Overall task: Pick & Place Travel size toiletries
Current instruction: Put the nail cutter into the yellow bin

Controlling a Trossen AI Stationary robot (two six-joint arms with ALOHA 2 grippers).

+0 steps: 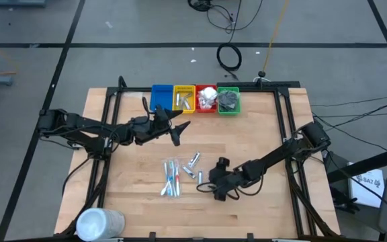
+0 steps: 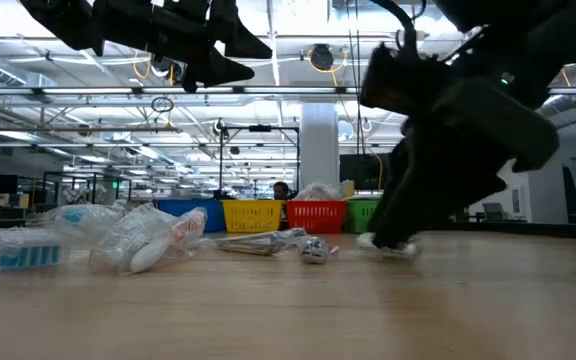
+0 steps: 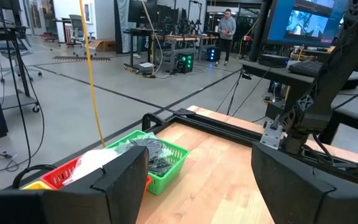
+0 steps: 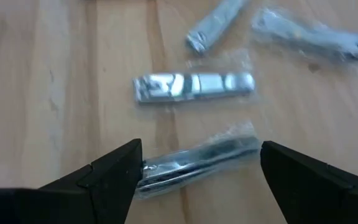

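Pick phase. The right hand (image 4: 197,171), fingers spread wide and empty, sits low over the counter (image 1: 261,134) with a wrapped nail clipper lying between its fingers; a second nail clipper lies just beyond. More toiletries, the wrapped sticks (image 1: 172,178), lie loose nearby on the bare wood. The left hand (image 1: 175,128) hangs wide and empty near the bins (image 1: 195,98), which already hold items. Next, judged from this: lower the right hand, close on the nail clipper squarely, then carry it to a bin.
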